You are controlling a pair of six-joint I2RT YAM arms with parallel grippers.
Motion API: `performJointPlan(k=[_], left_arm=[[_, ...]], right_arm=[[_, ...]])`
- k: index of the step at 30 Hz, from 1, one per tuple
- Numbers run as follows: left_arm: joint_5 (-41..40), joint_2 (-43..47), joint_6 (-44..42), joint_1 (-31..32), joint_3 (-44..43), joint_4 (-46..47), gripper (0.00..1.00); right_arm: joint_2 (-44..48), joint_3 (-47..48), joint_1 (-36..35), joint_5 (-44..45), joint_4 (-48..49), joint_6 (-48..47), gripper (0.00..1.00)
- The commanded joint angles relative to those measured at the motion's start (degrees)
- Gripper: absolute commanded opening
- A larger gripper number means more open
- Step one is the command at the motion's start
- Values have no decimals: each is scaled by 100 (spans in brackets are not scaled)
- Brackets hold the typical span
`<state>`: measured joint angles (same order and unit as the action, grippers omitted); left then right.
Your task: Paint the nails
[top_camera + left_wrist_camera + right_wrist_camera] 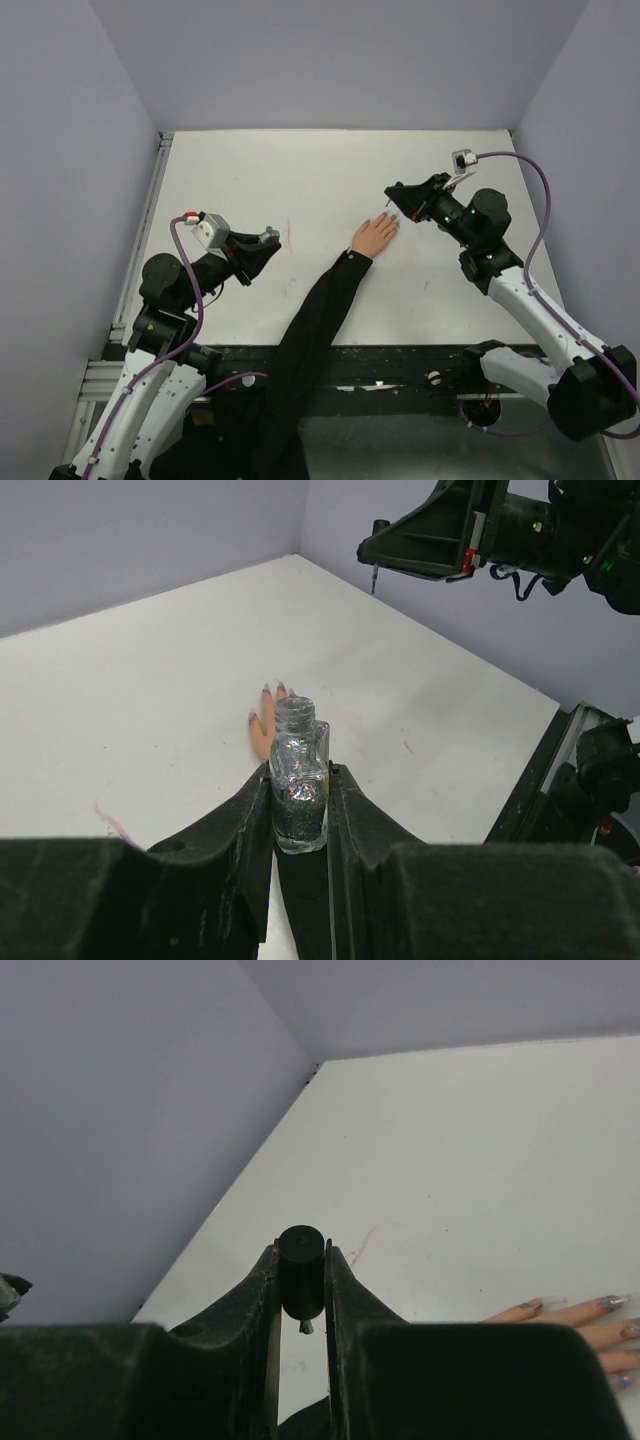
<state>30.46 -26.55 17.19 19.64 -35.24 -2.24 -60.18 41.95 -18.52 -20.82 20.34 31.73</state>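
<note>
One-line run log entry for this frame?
left jaws shut on uncapped polish bottle | right jaws shut on brush cap | brush tip off nails

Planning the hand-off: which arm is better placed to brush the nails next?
Right. The right fingers grip the brush cap close to the nails; the left fingers only hold the open bottle, farther away.

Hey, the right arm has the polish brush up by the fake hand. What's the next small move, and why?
Probably keep the right gripper high and carry the brush left past the hand toward the open bottle. Its fingers are shut on the black cap, and the brush hangs above the table beside the fingertips, touching none of them.
</note>
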Motion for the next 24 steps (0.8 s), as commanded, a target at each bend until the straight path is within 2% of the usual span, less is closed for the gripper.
performJointPlan(k=[1, 15, 18, 24], left_arm=[[180, -61, 74, 49, -97, 189, 0], [531, -281, 109, 119, -158, 171, 0], [750, -342, 179, 128, -167, 198, 0], [1155, -430, 250, 172, -149, 408, 0]], right_arm=[[24, 217, -274, -212, 118, 324, 1], [-459, 858, -2532, 332, 1121, 581, 1], [-608, 1174, -2788, 631, 885, 563, 1], [-1126, 1640, -3121, 649, 814, 572, 1]])
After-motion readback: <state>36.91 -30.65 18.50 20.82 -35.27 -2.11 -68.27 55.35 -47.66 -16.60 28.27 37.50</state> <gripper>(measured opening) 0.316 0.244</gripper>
